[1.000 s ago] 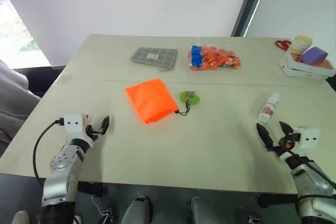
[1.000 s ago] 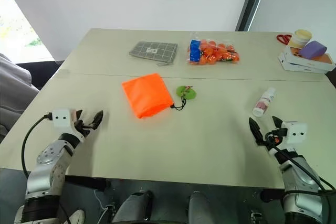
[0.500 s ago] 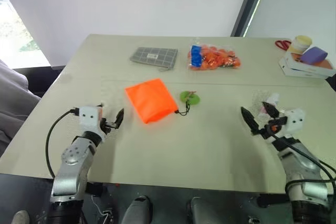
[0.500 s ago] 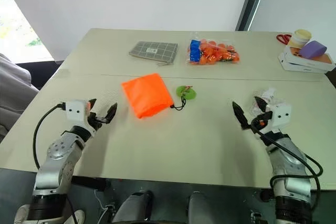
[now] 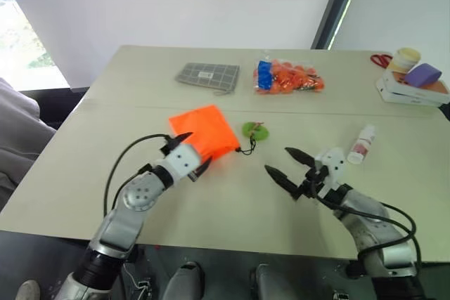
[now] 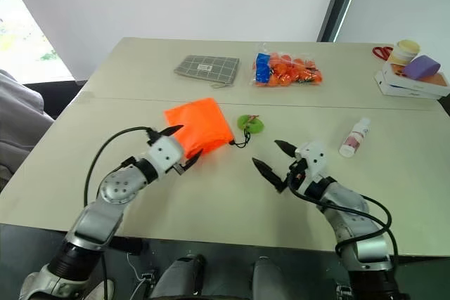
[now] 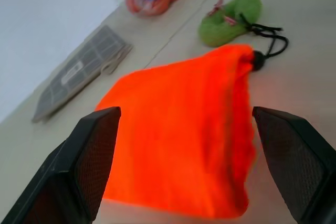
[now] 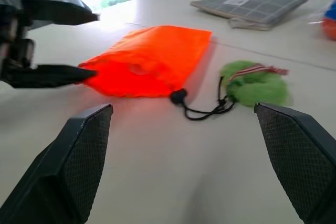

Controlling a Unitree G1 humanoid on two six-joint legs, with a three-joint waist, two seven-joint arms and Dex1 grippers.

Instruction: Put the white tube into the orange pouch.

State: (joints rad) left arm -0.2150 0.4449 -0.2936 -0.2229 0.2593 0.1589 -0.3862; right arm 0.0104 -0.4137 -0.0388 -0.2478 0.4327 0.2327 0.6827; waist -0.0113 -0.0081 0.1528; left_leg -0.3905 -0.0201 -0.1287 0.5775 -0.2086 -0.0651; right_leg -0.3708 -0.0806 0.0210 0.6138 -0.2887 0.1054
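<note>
White tube [image 5: 361,144] lies untouched toward the desk's [image 5: 232,209] right edge while both spread, empty claws, left claw [image 5: 187,152] and right claw [image 5: 288,166], crowd the mid-desk orange pouch [image 5: 204,133], risking shoving its loose mouth shut.

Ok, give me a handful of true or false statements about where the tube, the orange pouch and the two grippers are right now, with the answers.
1. The white tube is already inside the orange pouch. False: it lies on the table, off to the right gripper's outer side.
2. The left gripper is open, at the pouch's near edge. True.
3. The right gripper holds the white tube. False: it is open and empty.
4. The pouch's black cord ends at a green tag. True.
5. The grey checked pouch lies on top of the orange pouch. False: it lies apart, farther back on the table.
</note>
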